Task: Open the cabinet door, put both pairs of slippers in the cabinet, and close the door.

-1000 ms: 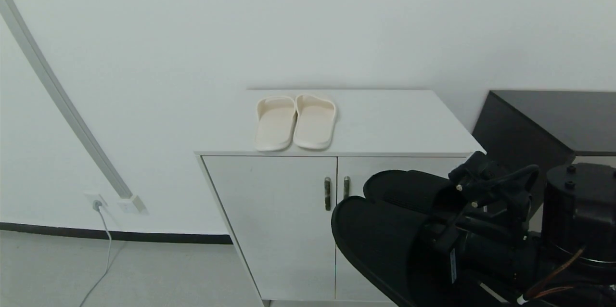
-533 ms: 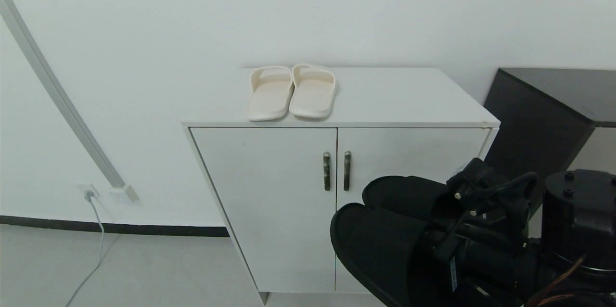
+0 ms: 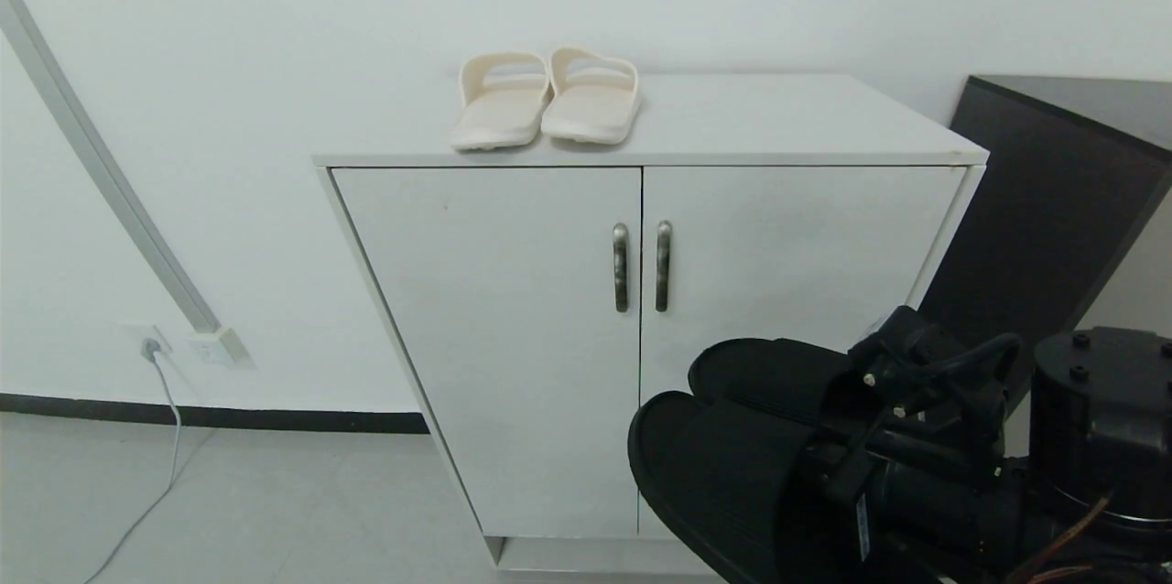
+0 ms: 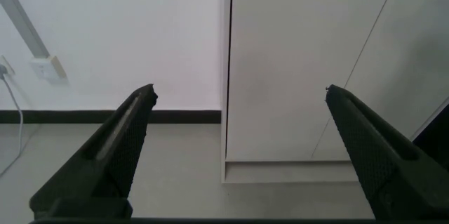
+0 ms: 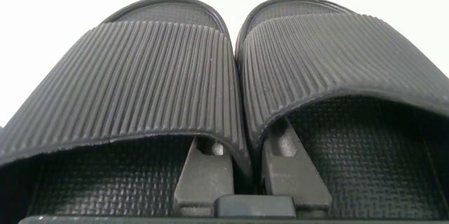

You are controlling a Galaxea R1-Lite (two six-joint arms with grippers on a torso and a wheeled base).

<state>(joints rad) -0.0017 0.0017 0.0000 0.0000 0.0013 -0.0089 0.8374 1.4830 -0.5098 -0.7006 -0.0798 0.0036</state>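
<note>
A white two-door cabinet [image 3: 513, 337] stands against the wall with both doors shut and two metal handles [image 3: 641, 266] at the middle. A cream pair of slippers [image 3: 548, 98] rests on its top, towards the left. Low at the right, my right gripper [image 3: 870, 438] is shut on a black pair of slippers [image 3: 732, 447], held side by side in front of the right door. In the right wrist view its fingers [image 5: 203, 178] pinch the inner straps of the black slippers [image 5: 231, 76]. My left gripper [image 4: 238, 104] hangs open near the floor, facing the cabinet's lower left corner [image 4: 228, 171].
A black piece of furniture [image 3: 1053, 200] stands right of the cabinet. On the left wall a grey cable duct [image 3: 101, 172] slants down to a socket [image 3: 146, 346] with a cable running to the floor. Bare grey floor lies left of the cabinet.
The head view has dropped lower, so the cabinet and cream slippers sit higher in the picture and the door fronts show fully. The right gripper still holds the black slippers.
</note>
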